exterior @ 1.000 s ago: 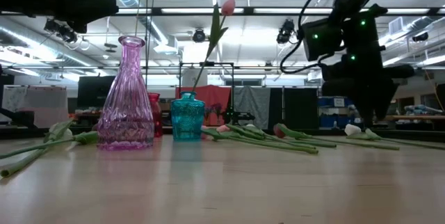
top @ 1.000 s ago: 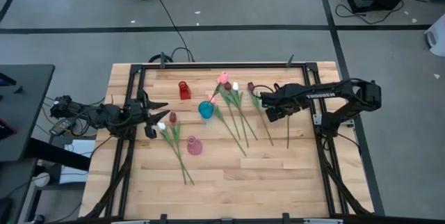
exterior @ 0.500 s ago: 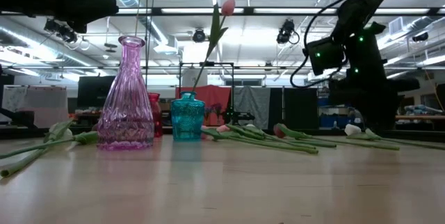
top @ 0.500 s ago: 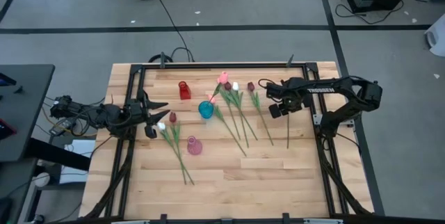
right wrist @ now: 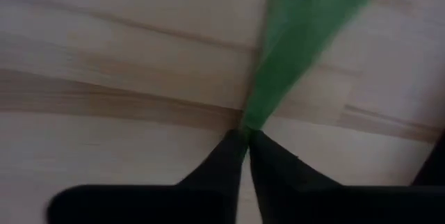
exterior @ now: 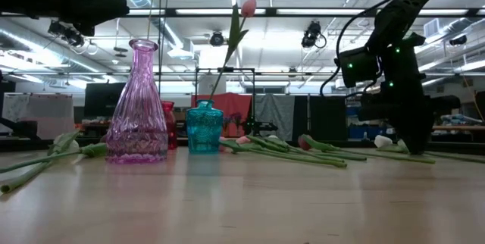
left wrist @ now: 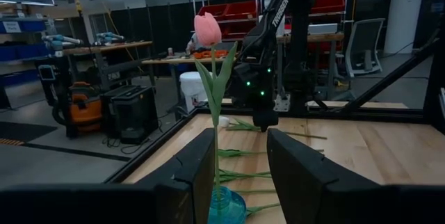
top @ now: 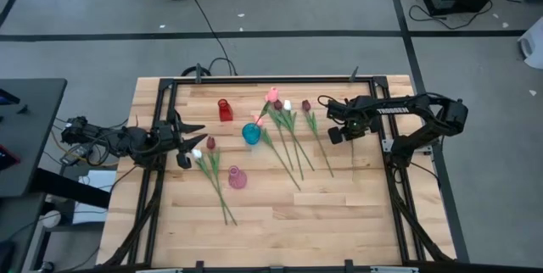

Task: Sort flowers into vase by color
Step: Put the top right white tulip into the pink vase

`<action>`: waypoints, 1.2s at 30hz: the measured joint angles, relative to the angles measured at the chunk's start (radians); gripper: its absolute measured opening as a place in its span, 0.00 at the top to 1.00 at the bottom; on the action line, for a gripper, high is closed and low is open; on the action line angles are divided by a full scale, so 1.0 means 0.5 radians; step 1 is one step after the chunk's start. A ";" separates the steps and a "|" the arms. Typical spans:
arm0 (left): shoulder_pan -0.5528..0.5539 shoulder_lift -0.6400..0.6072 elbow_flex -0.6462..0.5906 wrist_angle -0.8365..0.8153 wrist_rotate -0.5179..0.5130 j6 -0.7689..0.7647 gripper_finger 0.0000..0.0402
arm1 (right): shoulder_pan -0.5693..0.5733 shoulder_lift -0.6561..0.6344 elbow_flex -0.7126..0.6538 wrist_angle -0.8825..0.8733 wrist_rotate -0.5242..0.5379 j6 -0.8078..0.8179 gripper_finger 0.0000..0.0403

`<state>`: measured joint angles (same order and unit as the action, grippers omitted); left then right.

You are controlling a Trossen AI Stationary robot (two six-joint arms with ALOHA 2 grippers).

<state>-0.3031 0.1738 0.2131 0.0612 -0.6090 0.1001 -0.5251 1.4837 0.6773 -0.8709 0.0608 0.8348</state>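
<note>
right gripper (top: 337, 131) pinching green stem (right wrist: 278, 57) at table level; teal vase (top: 251, 134) lies leftward, across loose tulips (top: 293, 142).

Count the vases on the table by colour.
red vase: 1
teal vase: 1
pink vase: 1
Total: 3
</note>
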 joint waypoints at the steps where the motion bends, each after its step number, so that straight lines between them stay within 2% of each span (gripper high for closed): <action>1: 0.000 0.000 0.000 -0.001 0.000 0.000 0.66 | 0.000 0.000 0.000 0.011 -0.002 -0.012 0.96; 8: 0.000 0.000 0.000 0.000 -0.001 0.000 0.66 | -0.003 0.008 0.103 0.115 -0.023 -0.231 0.99; 12: 0.000 0.000 0.000 -0.001 -0.001 0.000 0.66 | 0.100 -0.037 0.172 0.235 -0.149 -0.425 0.99; 16: 0.000 -0.007 0.000 -0.005 -0.002 0.000 0.66 | 0.325 -0.147 0.225 0.328 -0.481 -0.666 0.99; 20: 0.000 -0.010 0.000 0.022 -0.002 0.000 0.66 | 0.630 -0.218 0.262 0.539 -0.778 -0.671 0.99; 24: 0.000 -0.010 0.002 0.066 -0.002 -0.001 0.66 | 0.898 -0.214 0.289 1.047 -0.842 -0.609 1.00; 28: 0.000 -0.010 0.002 0.106 -0.002 -0.001 0.66 | 1.065 -0.140 0.356 1.639 -0.706 -0.623 1.00; 36: 0.001 -0.010 0.002 0.122 -0.002 0.004 0.66 | 1.321 0.139 0.691 2.485 0.125 -1.195 1.00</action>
<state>-0.3027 0.1688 0.2142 0.1225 -0.6102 0.1020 0.1356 1.5532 1.0229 0.3717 0.1234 0.2371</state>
